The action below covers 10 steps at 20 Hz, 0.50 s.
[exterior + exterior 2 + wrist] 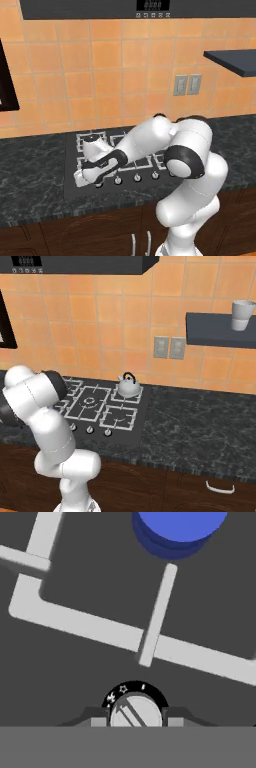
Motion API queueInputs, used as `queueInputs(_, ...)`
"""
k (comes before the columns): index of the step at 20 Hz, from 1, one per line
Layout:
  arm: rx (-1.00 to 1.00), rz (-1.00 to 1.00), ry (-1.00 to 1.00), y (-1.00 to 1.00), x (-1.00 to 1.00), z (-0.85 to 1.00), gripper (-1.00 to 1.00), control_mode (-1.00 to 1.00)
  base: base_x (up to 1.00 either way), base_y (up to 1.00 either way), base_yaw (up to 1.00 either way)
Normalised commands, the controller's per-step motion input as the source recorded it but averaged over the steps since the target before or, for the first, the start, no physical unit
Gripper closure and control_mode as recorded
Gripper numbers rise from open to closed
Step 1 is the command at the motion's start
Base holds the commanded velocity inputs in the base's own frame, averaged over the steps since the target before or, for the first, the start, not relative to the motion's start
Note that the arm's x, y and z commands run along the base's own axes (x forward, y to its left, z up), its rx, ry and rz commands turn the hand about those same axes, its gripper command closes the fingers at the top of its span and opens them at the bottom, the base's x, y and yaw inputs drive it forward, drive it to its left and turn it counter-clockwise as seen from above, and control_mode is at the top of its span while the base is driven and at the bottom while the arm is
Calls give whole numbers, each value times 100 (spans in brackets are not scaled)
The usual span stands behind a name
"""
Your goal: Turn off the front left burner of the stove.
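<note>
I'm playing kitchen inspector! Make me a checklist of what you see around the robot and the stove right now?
Surface: dark speckled counter, with the stove set into it.
Job's things: the front left burner shows a blue flame disc, so it looks lit; a silver knob sits just below its grate in the hand view.
Clutter: a kettle on a back grate; a white cup on the wall shelf.
Grippers: the gripper is down at that knob, a finger on either side; contact cannot be told.
Cables: nothing seen.
Surroundings: orange tiled wall, two wall outlets, dark wooden cabinets below.
</note>
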Motion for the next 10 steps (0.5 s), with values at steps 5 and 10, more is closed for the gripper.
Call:
queueInputs(5,20,-56,-23,0,-2,-33,100,-100,0,0,0)
queueInputs(10,21,-61,-21,-5,0,-34,100,-100,0,0,0)
